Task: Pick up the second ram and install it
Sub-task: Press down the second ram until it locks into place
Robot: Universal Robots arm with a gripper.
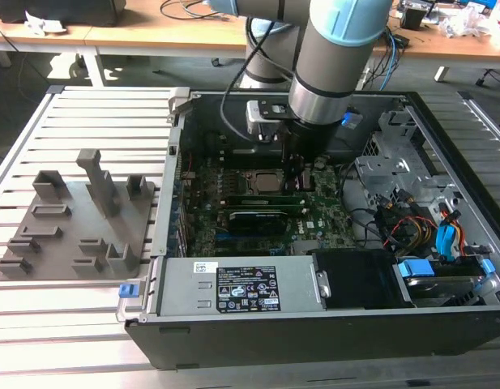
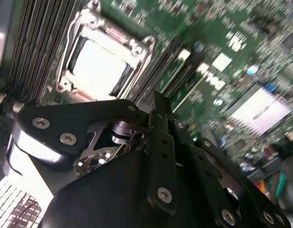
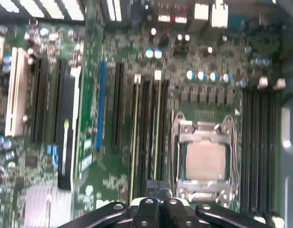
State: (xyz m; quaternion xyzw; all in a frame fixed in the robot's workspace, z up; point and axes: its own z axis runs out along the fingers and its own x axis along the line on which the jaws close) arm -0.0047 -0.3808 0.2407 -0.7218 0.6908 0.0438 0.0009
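Observation:
My gripper (image 1: 297, 180) reaches down into the open computer case, beside the CPU socket (image 1: 258, 180). In the first wrist view its fingers (image 3: 158, 191) are shut together, right over one end of the second ram (image 3: 158, 133). That ram is a thin green stick standing on edge in a slot of the motherboard (image 3: 89, 71). Another such stick (image 3: 136, 137) stands two slots over. I cannot tell if the fingertips touch the ram. In the exterior view both sticks (image 1: 262, 200) lie just in front of the socket. The second wrist view shows the gripper (image 2: 155, 99) over the slots.
The grey holder tray (image 1: 71, 235) lies on the slatted table at the exterior view's left. Inside the case are a power supply (image 1: 241, 288) at the front and a drive cage with cables (image 1: 412, 219) at the exterior view's right. The case walls (image 1: 173, 146) stand close around the arm.

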